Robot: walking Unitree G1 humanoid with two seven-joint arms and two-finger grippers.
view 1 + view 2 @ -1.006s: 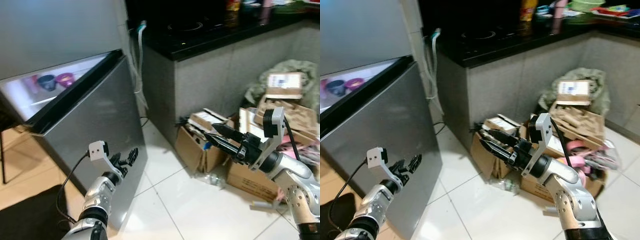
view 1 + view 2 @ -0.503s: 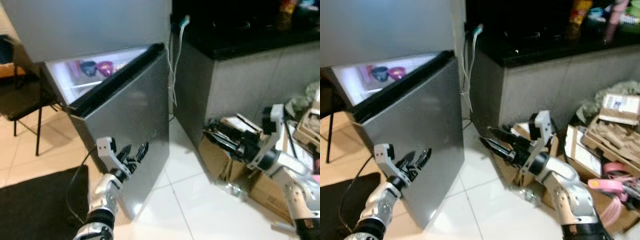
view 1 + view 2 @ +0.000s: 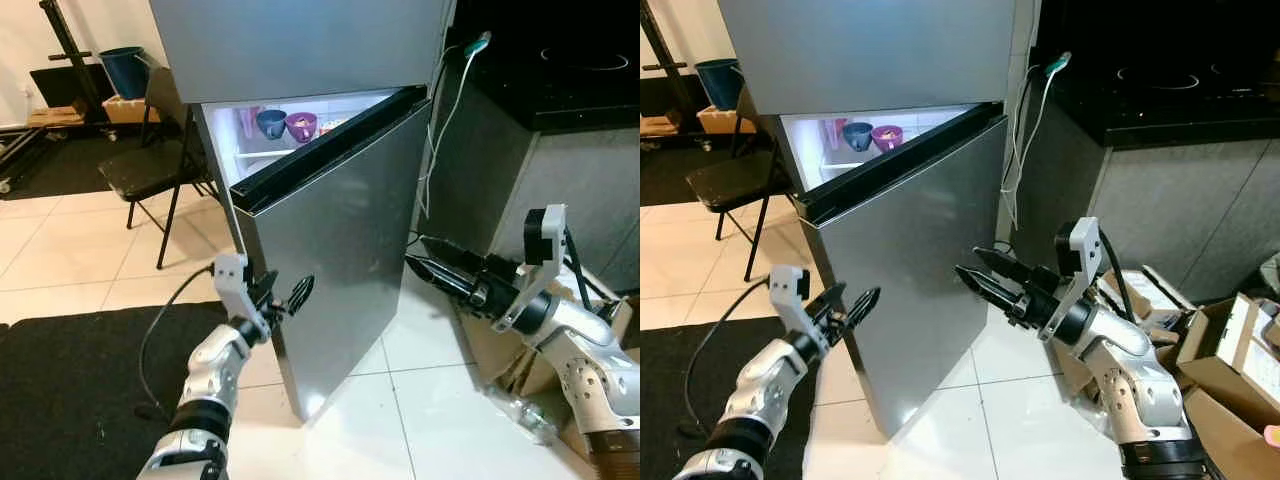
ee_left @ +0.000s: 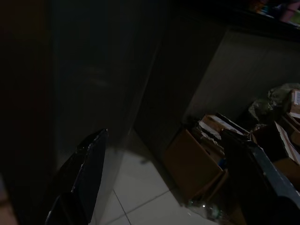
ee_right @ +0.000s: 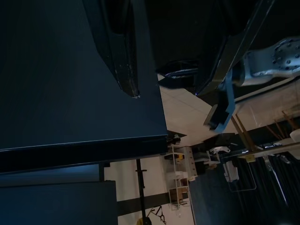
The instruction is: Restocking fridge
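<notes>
While the fridge stands ahead with its door ajar, both end effectors, left and right, hover open and empty near it, so the robot seems to be approaching, and next must swing that door wider.

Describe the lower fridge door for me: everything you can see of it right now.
The lower fridge door is a flat panel of brushed grey metal with a dark strip along its top edge. It stands partly open, and through the gap the lit white interior shows a blue bowl and a purple bowl on a shelf. The left gripper, fingers open, sits close against its face near the free edge; contact is unclear. The right gripper points at it, not touching.
</notes>
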